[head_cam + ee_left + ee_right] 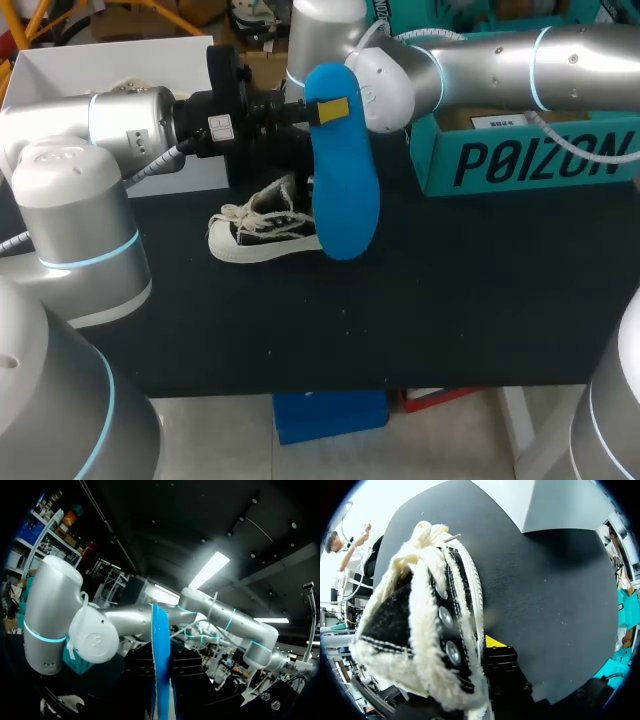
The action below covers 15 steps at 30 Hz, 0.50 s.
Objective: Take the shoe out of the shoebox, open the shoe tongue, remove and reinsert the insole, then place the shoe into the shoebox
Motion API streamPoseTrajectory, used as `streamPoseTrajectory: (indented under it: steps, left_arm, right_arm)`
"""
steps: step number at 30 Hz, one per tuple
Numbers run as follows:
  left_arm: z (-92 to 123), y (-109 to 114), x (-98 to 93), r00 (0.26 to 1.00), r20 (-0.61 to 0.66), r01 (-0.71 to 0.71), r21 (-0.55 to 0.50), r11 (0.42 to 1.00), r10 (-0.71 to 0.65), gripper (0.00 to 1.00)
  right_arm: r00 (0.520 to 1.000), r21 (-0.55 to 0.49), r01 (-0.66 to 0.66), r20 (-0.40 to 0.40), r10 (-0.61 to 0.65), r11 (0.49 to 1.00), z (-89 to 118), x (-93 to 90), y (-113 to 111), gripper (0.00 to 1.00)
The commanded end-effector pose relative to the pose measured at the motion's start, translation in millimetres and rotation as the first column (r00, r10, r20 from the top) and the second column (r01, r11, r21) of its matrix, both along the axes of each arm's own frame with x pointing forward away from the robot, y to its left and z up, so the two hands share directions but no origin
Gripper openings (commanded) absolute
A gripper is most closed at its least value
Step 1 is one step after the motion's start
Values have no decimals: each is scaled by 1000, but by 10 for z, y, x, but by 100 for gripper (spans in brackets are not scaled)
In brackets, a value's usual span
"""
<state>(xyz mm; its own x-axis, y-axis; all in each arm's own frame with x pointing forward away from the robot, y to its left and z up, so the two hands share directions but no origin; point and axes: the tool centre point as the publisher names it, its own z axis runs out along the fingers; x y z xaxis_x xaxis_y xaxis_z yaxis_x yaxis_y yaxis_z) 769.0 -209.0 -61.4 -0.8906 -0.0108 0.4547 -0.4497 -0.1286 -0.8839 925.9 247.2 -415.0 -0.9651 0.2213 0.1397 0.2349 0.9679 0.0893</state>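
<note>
Right, left gripper [332, 108] is clamped on the upper end of the blue insole [345, 190], which hangs down from it, just above the shoe [262, 228]. Shoe sits on the table [450, 300], hard against the right gripper [494, 642]; that one is closed on it. For reinsertion I'd steady the shoe, aim the insole's lower end into the opening and feed it in shallow. Count: one shoe, one insole, two boxes: white box [60, 70], teal box [520, 160].

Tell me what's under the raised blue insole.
The shoe lies on the black table below the blue insole, which the left gripper holds up. The insole covers one end of the shoe, so that part cannot be seen.
</note>
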Motion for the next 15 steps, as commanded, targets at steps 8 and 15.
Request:
streamPoseTrajectory:
  steps: [8,15]
  left_arm:
    - [6,-10,-11,1000,-2,-4,5,1000,4,0]
    - [6,-10,-11,1000,-2,-4,5,1000,4,0]
  right_arm:
    - [982,-54,137,139,-128,989,496,-21,-100,0]
    - [952,-31,250,188,-240,968,640,60,-199,0]
